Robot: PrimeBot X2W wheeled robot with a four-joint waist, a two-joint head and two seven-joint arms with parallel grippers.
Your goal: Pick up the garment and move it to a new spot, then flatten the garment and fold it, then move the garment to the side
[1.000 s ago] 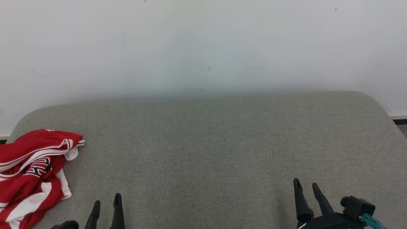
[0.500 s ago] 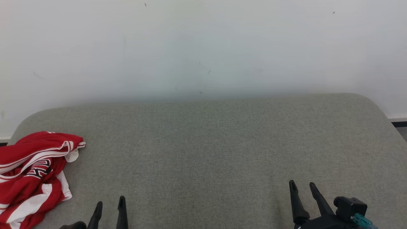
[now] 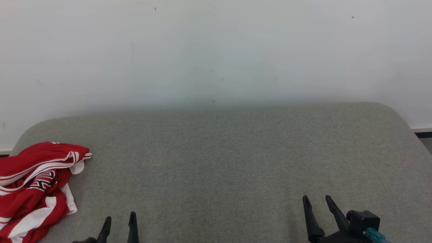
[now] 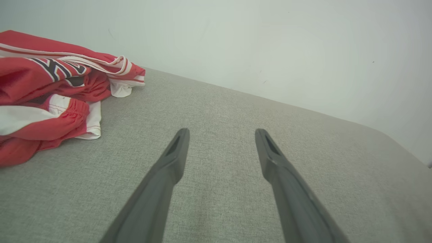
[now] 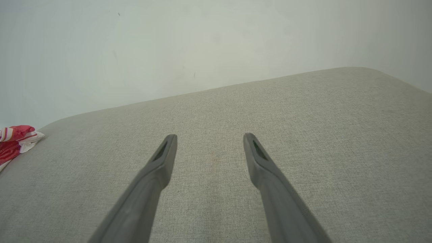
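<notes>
The garment [image 3: 32,189] is a crumpled red piece with white stripes and dark lettering, lying at the left edge of the grey padded surface [image 3: 222,162]. It also lies at the upper left of the left wrist view [image 4: 50,91], and a corner of the garment [image 5: 15,138] peeks in at the left of the right wrist view. My left gripper [image 3: 120,218] is open near the front edge, to the right of the garment and apart from it, nothing between its fingers [image 4: 175,152]. My right gripper [image 3: 316,199] is open far to the right, also empty [image 5: 210,136].
A pale wall [image 3: 216,50] rises directly behind the padded surface. The surface has rounded back corners, and a dark strip of floor edge [image 3: 423,134] shows past its right corner.
The whole head view has shifted slightly downward, so the camera has moved. Both grippers sit a little lower and closer to the middle in it; the garment lies as before.
</notes>
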